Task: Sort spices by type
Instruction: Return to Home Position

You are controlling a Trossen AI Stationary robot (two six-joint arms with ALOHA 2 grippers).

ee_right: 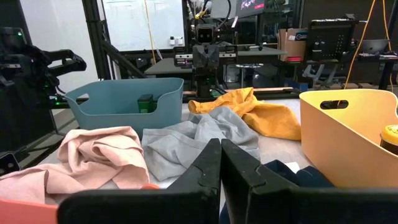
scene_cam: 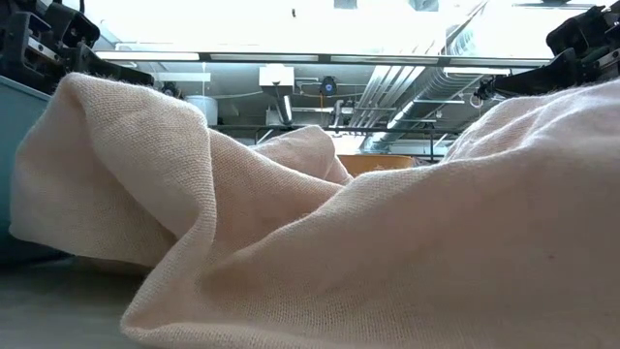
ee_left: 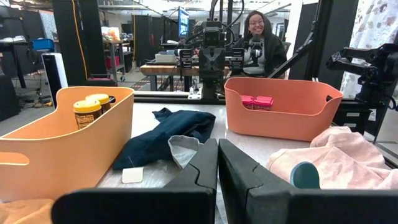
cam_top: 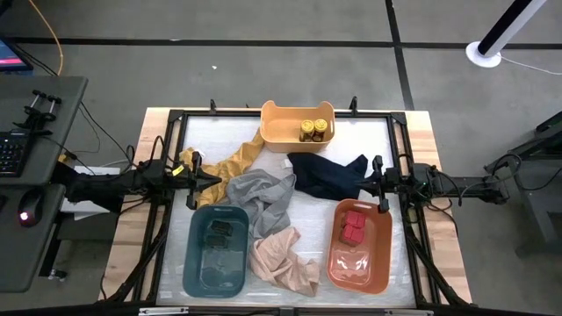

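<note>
Two round yellow-lidded jars [cam_top: 315,130] stand in the tan bin [cam_top: 277,125] at the table's far edge; they also show in the left wrist view [ee_left: 93,109]. Red boxy tins [cam_top: 353,227] lie in the orange bin [cam_top: 379,250], with the same red tins [ee_left: 257,101] seen from the left wrist. Flat dark tins [cam_top: 219,232] rest in the teal bin [cam_top: 198,268]. My left gripper [cam_top: 215,180] hovers shut at the left side above the table; its fingertips [ee_left: 217,149] are closed. My right gripper [cam_top: 362,183] hovers shut at the right, with shut fingertips [ee_right: 221,149].
Loose cloths lie between the bins: mustard [cam_top: 230,162], grey [cam_top: 262,197], navy [cam_top: 329,175] and pink [cam_top: 285,259]. The pink cloth [scene_cam: 339,242] fills the low view. A person [ee_left: 261,37] sits beyond the table's right side. A black frame borders the table.
</note>
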